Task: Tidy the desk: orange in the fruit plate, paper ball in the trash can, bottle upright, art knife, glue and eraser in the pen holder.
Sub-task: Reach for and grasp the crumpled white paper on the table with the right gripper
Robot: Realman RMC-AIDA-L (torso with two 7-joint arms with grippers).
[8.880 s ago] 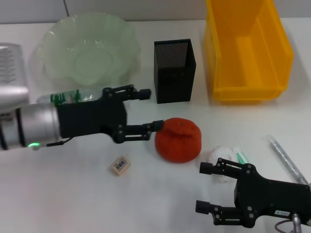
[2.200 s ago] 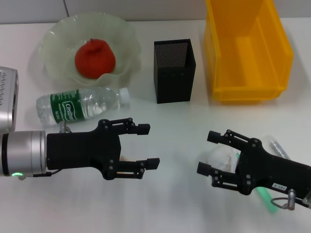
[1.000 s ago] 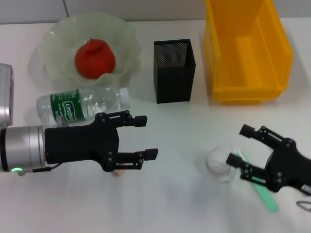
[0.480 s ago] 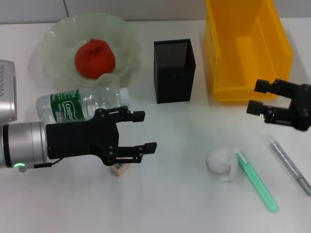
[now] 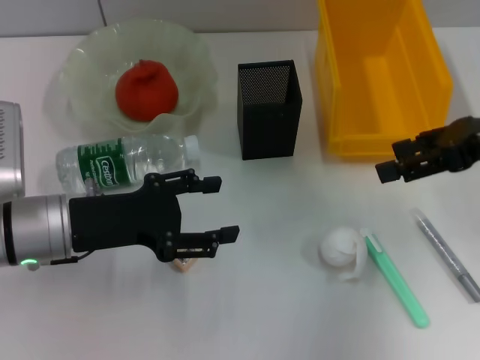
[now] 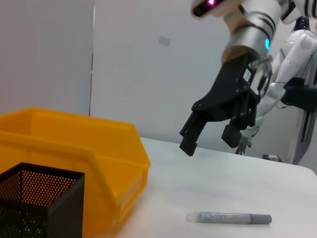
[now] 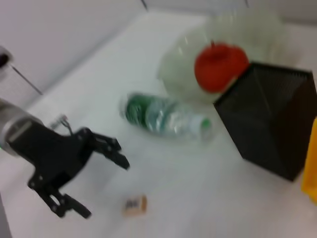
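The orange (image 5: 146, 90) lies in the fruit plate (image 5: 82, 56). The bottle (image 5: 124, 163) lies on its side in front of the plate. My left gripper (image 5: 222, 208) is open and empty, over the eraser (image 5: 184, 263), which also shows in the right wrist view (image 7: 134, 205). My right gripper (image 5: 394, 159) is open and empty, raised in front of the trash can (image 5: 382, 75). The paper ball (image 5: 339, 249), the green art knife (image 5: 394, 276) and the grey glue stick (image 5: 448, 255) lie on the desk below it. The pen holder (image 5: 270, 112) stands at the middle back.
A silver part of my left arm (image 5: 7, 154) shows at the left edge. The left wrist view shows the trash can (image 6: 64, 144), the pen holder (image 6: 39, 198), the glue stick (image 6: 229, 217) and my right gripper (image 6: 208, 144).
My right gripper has lifted off the paper ball, empty, and swung back and right to the trash can's front. The left gripper has barely moved. Since the oldest frame the orange went into the plate.
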